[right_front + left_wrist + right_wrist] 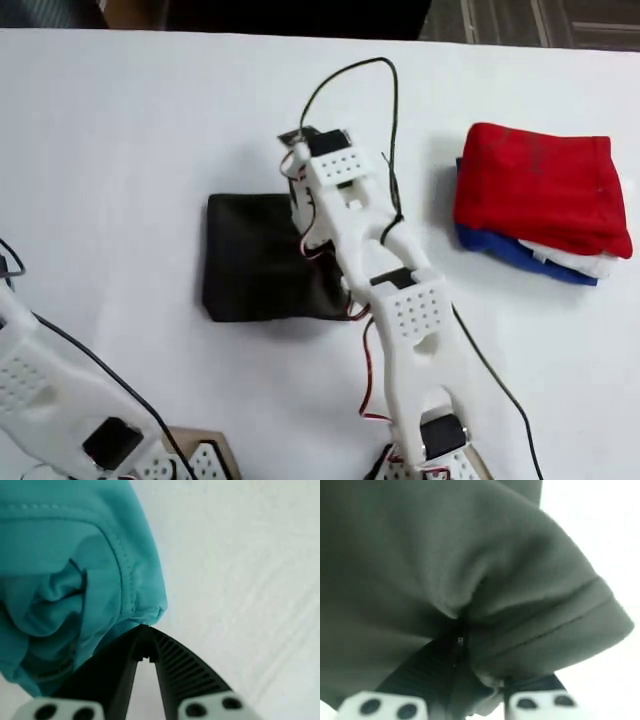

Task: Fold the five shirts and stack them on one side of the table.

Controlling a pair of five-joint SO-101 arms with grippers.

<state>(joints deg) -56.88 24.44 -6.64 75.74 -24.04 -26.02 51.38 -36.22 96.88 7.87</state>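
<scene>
Stack (pixel 540 200) lies to the right of our right hand (pixel 459 636) (clamped on the black shirt (pixel 255 260) at its stack-side edge), bare counter (pixel 120 150) between; our left hand (pixel 145 639) pinches the teal shirt (pixel 60 580).

The right arm (pixel 405 310) stretches forward from its base, wrist tipped down; the right gripper (pixel 459 640) is clamped tight on a fold of the black shirt (pixel 420 555). The left arm (pixel 45 395) lies low at the near left; the left gripper (pixel 145 647) has its jaws drawn together, pinching the teal shirt (pixel 60 580).
</scene>
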